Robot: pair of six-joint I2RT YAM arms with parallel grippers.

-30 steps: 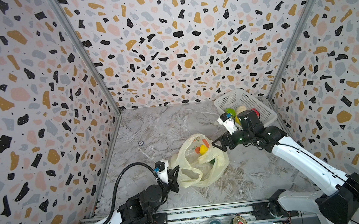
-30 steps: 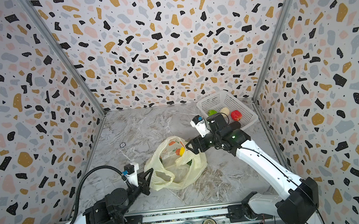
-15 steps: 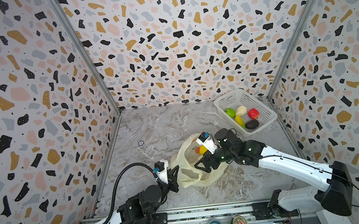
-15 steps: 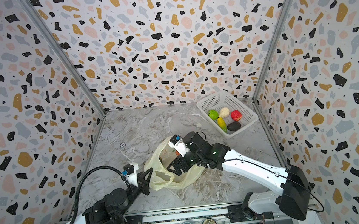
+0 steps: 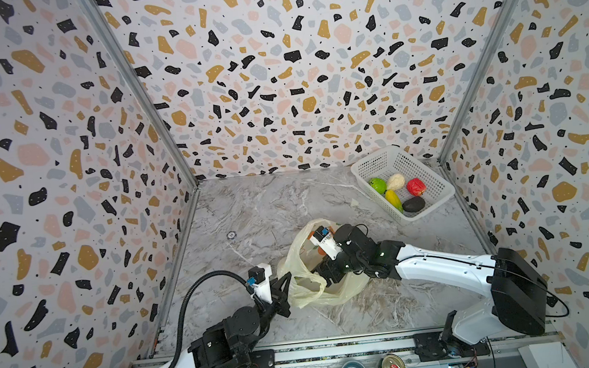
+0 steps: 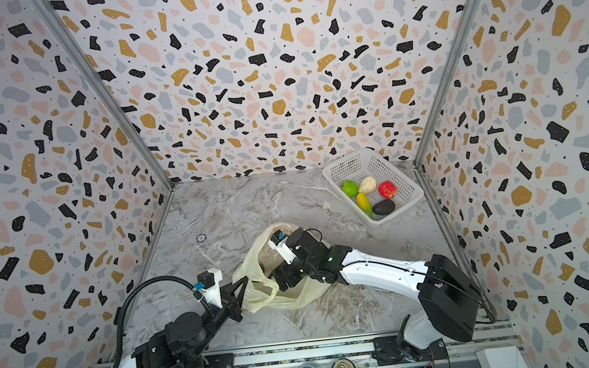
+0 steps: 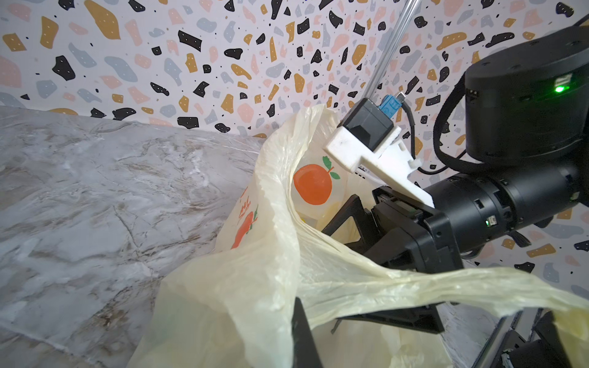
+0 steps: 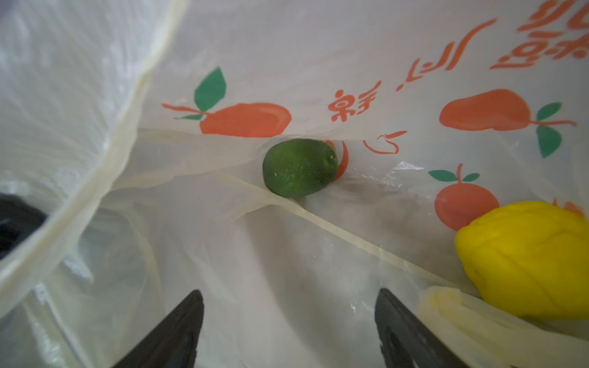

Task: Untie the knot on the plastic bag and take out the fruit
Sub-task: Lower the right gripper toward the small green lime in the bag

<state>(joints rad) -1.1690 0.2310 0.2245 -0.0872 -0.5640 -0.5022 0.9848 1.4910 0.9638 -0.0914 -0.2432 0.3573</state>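
Back from the basket, our right gripper gapes empty inside the plastic bag our left gripper pinches; we judge the green fruit light, slick, best gripped mid-body.

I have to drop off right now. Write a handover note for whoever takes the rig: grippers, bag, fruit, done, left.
Left gripper: shut on the rim of the plastic bag, holding its mouth open.
Right gripper: open and empty inside the bag; dark green fruit just ahead of its jaws, yellow fruit off to one side.
White basket, far right corner: lime green piece, cream-white piece, red piece, yellow-green piece, near-black piece.
Done: bag open, five pieces out.
Left: those two in the bag; more may be hidden.
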